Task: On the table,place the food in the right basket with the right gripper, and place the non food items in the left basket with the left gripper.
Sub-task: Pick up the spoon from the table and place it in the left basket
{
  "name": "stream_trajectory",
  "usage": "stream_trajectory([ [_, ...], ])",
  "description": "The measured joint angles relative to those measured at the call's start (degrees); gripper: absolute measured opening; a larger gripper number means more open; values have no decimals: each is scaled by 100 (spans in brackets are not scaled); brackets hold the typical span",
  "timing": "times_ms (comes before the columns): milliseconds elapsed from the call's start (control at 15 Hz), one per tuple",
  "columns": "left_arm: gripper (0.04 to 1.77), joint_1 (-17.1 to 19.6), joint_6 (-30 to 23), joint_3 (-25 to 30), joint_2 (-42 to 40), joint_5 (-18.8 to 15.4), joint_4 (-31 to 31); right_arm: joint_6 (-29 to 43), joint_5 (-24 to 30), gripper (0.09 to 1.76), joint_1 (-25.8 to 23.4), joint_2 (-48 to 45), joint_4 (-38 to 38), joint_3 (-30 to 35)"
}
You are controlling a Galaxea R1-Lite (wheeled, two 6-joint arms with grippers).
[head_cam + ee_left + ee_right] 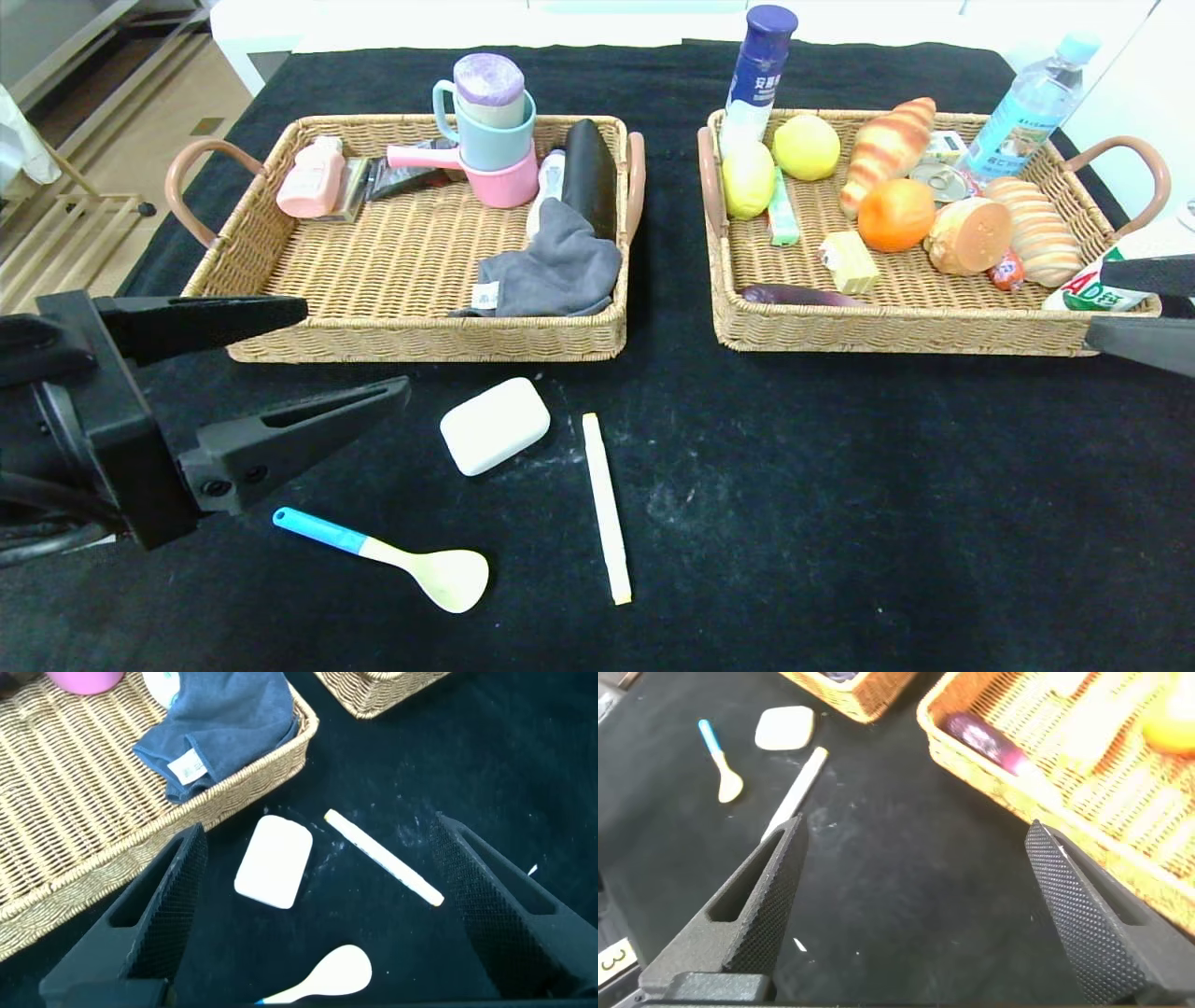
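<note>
White soap (495, 426) lies just beyond open left gripper (355, 359).

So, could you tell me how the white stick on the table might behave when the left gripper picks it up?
The stick looks thin and straight, so it is probably stiff and light. It lies flat on the black cloth, so the open left gripper may find little to bite on. If it is round, a nudge could roll it toward the soap.

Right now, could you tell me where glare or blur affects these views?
Head view: the background beyond the black table is blown out white, while the soap stays crisp. Right wrist view: the right basket contents are blurred and washed out. Left wrist view: evenly lit, grey cloth sharp.
</note>
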Motion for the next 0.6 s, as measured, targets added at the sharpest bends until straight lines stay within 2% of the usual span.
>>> stream_trajectory([
  [600, 172, -72, -21, -69, 5, 7, 68, 17, 73, 171, -28, 23, -7, 149],
])
